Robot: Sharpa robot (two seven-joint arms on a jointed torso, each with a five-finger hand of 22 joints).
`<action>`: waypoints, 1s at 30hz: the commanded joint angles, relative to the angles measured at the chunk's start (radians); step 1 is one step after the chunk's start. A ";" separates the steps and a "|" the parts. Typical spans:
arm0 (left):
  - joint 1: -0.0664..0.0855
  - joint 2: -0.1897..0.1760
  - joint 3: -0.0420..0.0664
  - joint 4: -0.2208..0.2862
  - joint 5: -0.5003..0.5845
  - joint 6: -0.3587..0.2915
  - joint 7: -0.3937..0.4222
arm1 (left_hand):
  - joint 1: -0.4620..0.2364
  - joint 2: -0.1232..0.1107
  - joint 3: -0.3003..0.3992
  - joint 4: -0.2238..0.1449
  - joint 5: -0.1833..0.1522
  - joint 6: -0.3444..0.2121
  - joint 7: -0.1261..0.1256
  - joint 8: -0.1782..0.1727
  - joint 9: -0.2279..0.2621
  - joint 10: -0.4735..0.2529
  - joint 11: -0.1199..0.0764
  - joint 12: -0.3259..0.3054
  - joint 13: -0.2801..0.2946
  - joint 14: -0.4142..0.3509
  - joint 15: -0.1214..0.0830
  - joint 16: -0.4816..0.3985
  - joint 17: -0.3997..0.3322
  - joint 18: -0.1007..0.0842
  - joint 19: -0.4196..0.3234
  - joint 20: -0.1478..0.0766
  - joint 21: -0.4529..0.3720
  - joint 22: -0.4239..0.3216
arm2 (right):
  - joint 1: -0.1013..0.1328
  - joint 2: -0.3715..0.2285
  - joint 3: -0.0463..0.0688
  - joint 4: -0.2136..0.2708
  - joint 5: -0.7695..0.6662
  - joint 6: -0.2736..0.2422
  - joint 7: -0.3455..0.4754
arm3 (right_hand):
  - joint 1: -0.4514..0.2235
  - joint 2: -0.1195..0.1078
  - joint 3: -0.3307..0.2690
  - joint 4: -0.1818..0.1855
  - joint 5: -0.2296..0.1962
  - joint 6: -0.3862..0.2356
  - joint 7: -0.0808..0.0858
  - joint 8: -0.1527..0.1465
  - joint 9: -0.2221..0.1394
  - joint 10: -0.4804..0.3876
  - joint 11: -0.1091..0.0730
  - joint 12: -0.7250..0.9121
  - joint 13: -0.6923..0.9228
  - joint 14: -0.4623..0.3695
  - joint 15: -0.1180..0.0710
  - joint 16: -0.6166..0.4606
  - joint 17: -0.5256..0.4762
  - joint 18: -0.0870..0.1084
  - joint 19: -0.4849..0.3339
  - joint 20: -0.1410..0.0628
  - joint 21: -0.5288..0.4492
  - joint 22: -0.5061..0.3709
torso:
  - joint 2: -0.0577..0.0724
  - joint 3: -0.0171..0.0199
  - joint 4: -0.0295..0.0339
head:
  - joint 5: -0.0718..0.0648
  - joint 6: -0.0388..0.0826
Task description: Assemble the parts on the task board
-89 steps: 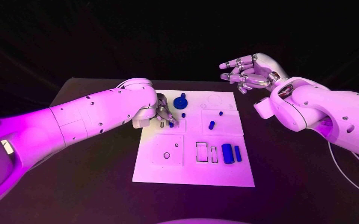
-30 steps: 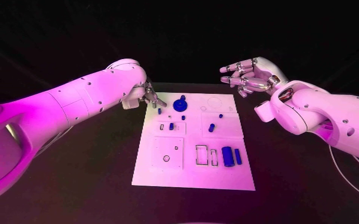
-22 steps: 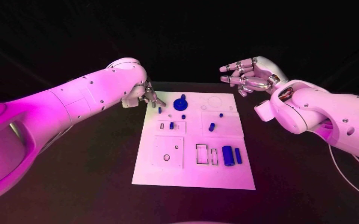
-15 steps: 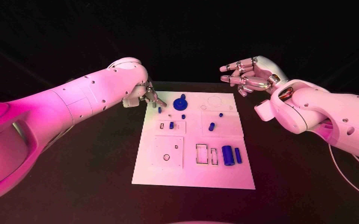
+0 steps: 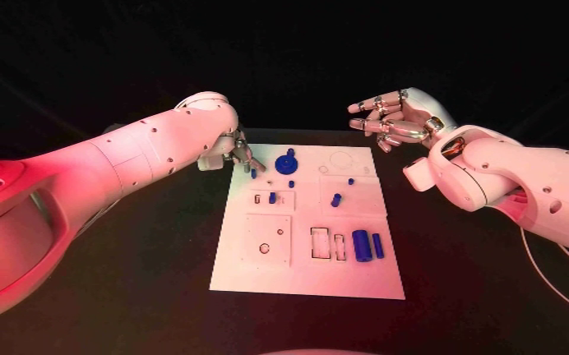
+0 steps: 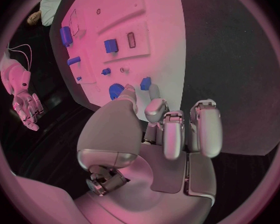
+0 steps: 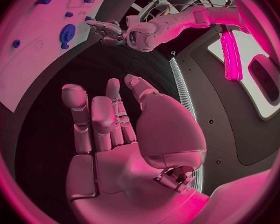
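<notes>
The white task board [image 5: 308,277] lies in the middle of the table with several blue parts on it. A blue gear [image 5: 286,163] stands near its far edge, and a small blue peg [image 5: 252,173] sits at the far left corner. My left hand [image 5: 238,156] hovers at that corner with nothing in it. In the left wrist view its fingertips [image 6: 154,93] end just short of the peg [image 6: 145,83] and the gear [image 6: 117,90]. My right hand [image 5: 397,121] is raised beyond the board's far right corner, fingers spread and empty [image 7: 115,129].
More blue parts stand mid-board: short pegs [image 5: 271,198] [image 5: 335,200] and, nearer me, a thick cylinder [image 5: 360,246] beside a slim bar [image 5: 377,245]. Empty outlined slots [image 5: 320,242] lie left of them. Black table [image 5: 142,273] surrounds the board.
Since three seconds ago my left hand has left the board's left-middle pegs and moved to the far left corner, uncovering the small peg. In the last second it barely drifted. My right hand stays still.
</notes>
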 commanded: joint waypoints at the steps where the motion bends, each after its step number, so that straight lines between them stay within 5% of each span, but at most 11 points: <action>1: -0.001 0.005 -0.001 -0.005 0.005 0.027 0.014 | 0.006 0.005 -0.005 -0.003 0.004 0.003 -0.001 0.005 0.002 -0.002 -0.006 0.007 0.002 0.104 -0.009 0.002 0.263 -0.006 0.035 -0.003 0.007 0.130 | -0.001 0.001 0.000 0.000 -0.004 0.015 0.004 | 0.001 0.011 0.003 0.004 -0.004 -0.007 -0.001 0.003 0.002 -0.005 -0.002 0.006 -0.002 0.005 0.001 -0.003 0.001 0.019 -0.003 0.001 -0.004 0.000 | 0.000 -0.0001 -0.0002 | 0.000 -0.001; 12: -0.004 0.016 -0.002 -0.019 0.006 0.026 0.016 | 0.028 0.022 0.001 -0.006 0.006 -0.002 -0.002 0.011 0.009 -0.002 -0.008 0.007 0.001 0.104 -0.010 0.002 0.263 -0.006 0.035 -0.005 0.006 0.130 | -0.001 0.002 0.000 0.000 -0.004 0.015 0.004 | 0.002 0.012 0.004 0.003 -0.003 -0.007 -0.001 0.003 0.002 -0.006 -0.002 0.006 -0.002 0.005 0.001 -0.003 0.001 0.019 -0.003 0.001 -0.004 0.000 | 0.000 -0.0001 -0.0004 | 0.000 -0.002; 23: -0.005 0.019 -0.003 -0.025 0.014 0.020 0.020 | 0.116 0.068 0.061 -0.030 0.009 -0.015 -0.007 0.018 0.020 -0.004 -0.013 0.003 -0.003 0.104 -0.015 0.002 0.263 -0.006 0.035 -0.009 0.005 0.132 | -0.001 0.003 0.000 0.000 -0.005 0.016 0.004 | 0.005 0.013 0.004 0.003 -0.003 -0.007 -0.001 0.003 0.002 -0.006 -0.003 0.006 -0.002 0.005 0.001 -0.003 0.001 0.019 -0.003 0.001 -0.004 0.000 | 0.000 -0.0001 -0.0003 | -0.001 -0.004; 30: -0.005 0.019 -0.003 -0.027 0.038 0.028 0.033 | 0.259 0.091 0.206 -0.109 0.016 -0.041 -0.015 0.006 0.017 -0.014 -0.021 -0.009 -0.010 0.104 -0.024 0.002 0.263 -0.006 0.035 -0.018 0.006 0.135 | -0.001 0.003 0.000 0.000 -0.005 0.017 0.004 | 0.005 0.013 0.005 0.003 -0.003 -0.007 -0.001 0.003 0.002 -0.006 -0.003 0.006 -0.002 0.005 0.001 -0.004 0.001 0.019 -0.003 0.001 -0.004 -0.001 | 0.000 -0.0002 0.0001 | -0.001 -0.008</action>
